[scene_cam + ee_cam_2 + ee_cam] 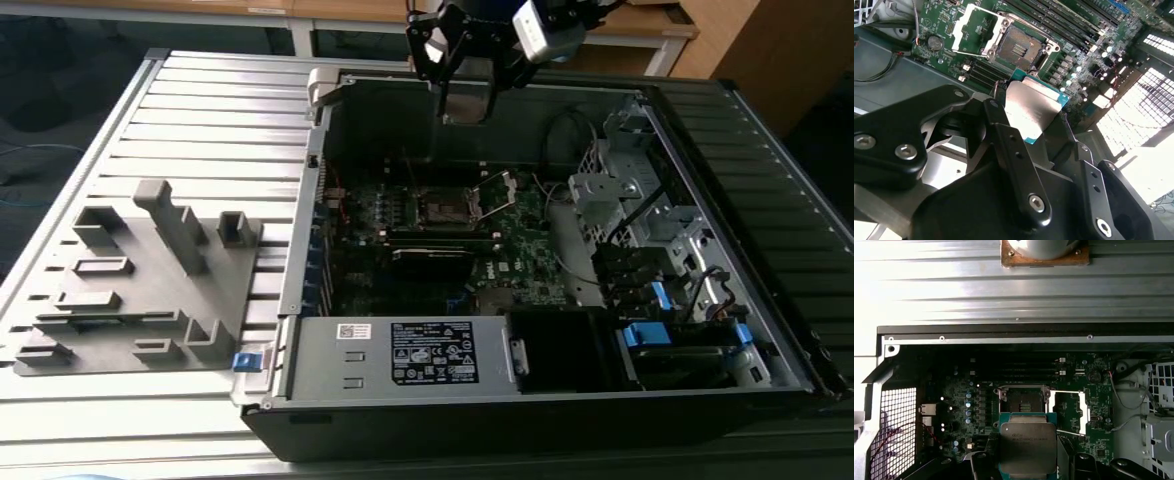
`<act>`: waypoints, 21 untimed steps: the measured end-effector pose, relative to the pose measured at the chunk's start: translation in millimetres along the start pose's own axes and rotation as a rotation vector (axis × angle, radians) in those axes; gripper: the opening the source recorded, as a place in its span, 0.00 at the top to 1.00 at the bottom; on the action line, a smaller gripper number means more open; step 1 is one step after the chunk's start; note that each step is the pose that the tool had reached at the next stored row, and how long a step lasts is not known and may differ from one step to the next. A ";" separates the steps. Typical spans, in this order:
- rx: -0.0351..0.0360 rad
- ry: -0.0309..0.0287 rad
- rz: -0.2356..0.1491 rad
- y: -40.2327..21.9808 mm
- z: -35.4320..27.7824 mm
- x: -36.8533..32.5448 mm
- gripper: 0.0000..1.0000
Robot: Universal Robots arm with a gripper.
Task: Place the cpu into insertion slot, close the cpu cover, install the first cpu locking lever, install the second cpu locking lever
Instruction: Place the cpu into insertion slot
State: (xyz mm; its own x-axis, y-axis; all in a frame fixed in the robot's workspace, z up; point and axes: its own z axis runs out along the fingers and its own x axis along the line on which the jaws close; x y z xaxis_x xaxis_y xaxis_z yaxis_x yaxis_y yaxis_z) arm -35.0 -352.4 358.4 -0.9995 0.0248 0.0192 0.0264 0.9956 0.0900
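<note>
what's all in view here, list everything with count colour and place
cpu: one, silver-grey top on a green board, gripped above the motherboard
cpu socket: one, dark, empty, mid motherboard
cpu cover: one, silvery, swung open beside the socket
motherboard: one, green, on the case floor
computer case: one, black and grey, lying open on the table
power supply box: one, grey with white label, at the case's near edge in the exterior view
fixture tray: one, grey, on the exterior view's left
table: one, ribbed grey metal
claw: one, black, shut on the cpu over the case
</note>
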 end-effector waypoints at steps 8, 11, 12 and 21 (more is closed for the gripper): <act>0.0003 0.0001 0.000 -0.2 1.9 0.0 0.46; 0.0003 0.0001 0.000 -0.2 2.1 0.0 0.46; 0.0002 0.0001 0.000 -0.2 2.3 0.0 0.46; 0.0002 0.0001 0.000 -0.3 3.7 -0.1 0.46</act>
State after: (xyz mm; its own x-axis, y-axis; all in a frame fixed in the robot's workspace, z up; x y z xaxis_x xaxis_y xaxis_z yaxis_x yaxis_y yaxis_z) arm -35.0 -352.4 354.7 -0.9995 0.0248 0.0193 0.0264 0.9956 0.0899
